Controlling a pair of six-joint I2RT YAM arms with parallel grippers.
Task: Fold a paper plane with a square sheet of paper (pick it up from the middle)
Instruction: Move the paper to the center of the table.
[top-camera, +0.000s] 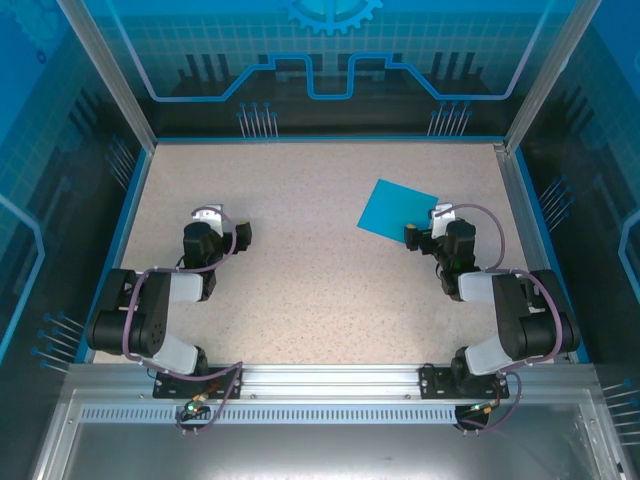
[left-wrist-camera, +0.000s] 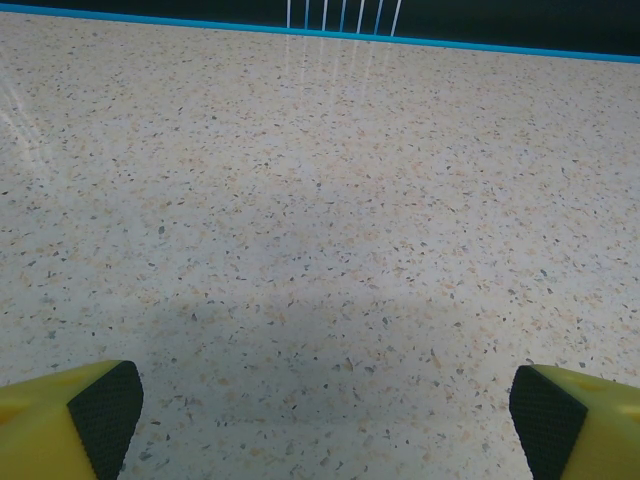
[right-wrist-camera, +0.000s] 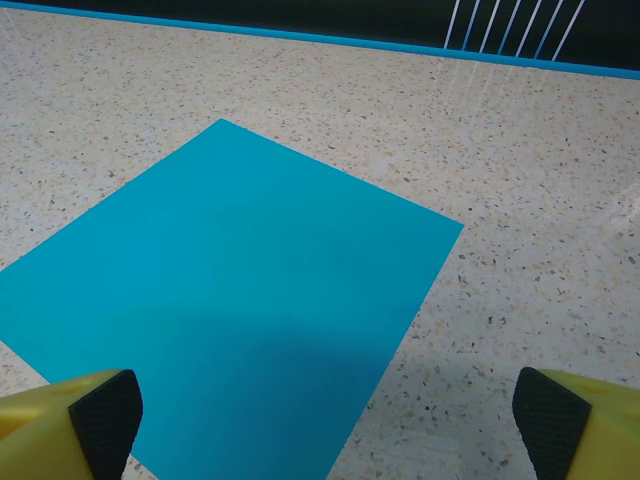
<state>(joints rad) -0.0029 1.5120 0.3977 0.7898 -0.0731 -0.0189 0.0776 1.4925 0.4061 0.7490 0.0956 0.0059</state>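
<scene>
Lying flat, square sheet of paper (right-wrist-camera: 230, 300), near corner cropped, right tool (right-wrist-camera: 325, 415), left tool (left-wrist-camera: 325, 410), both apart.

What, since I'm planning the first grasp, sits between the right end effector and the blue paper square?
Nothing visible does. The square sheet of paper lies flat on the table, directly in front of the open right end effector, with no other object between them.

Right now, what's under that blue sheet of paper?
The square sheet of paper lies flat on the speckled table; the patch it covers is hidden.
</scene>
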